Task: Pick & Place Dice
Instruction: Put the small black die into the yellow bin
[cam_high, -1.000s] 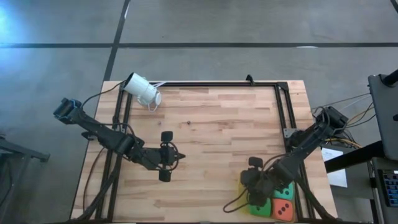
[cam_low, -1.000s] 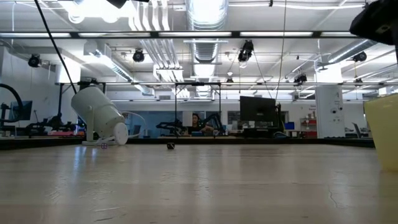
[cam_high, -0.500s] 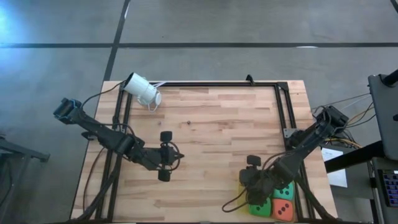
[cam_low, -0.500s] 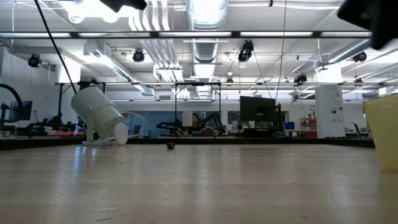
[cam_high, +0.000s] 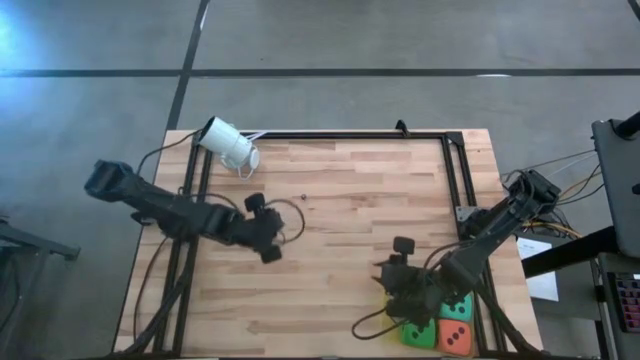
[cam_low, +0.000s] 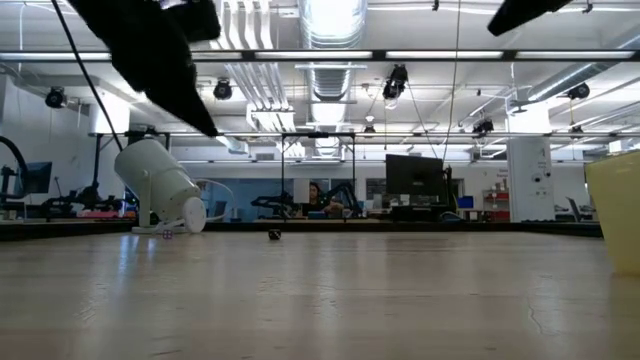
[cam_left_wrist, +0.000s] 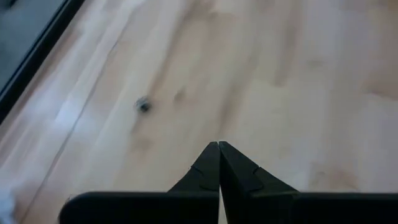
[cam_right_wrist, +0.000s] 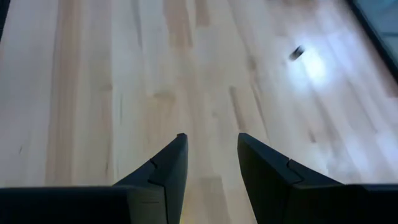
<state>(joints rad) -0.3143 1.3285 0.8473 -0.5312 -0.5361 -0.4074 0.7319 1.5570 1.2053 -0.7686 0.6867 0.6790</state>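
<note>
Three dice sit close together at the table's near right corner: a bright green one (cam_high: 418, 334), an orange-red one (cam_high: 456, 338) and a teal one (cam_high: 460, 308). A second green die does not show; my right arm covers that spot. My right gripper (cam_high: 388, 272) (cam_right_wrist: 209, 140) is open above bare wood just left of the dice. My left gripper (cam_high: 278, 230) (cam_left_wrist: 219, 144) is shut and hovers over the table's left middle, far from the dice.
A white cylindrical device (cam_high: 228, 143) (cam_low: 160, 186) lies at the far left corner. A small dark speck (cam_high: 303, 197) (cam_low: 274, 235) sits on the wood. A pale yellow object (cam_low: 615, 210) stands by the dice. Black rails (cam_high: 455, 170) run along the far and right edges.
My left gripper has dropped and swung toward the far edge, turning somewhat; its arm now shows in the low view. My right gripper has drawn slightly up and toward the far left, away from the dice. The dice have not moved.
</note>
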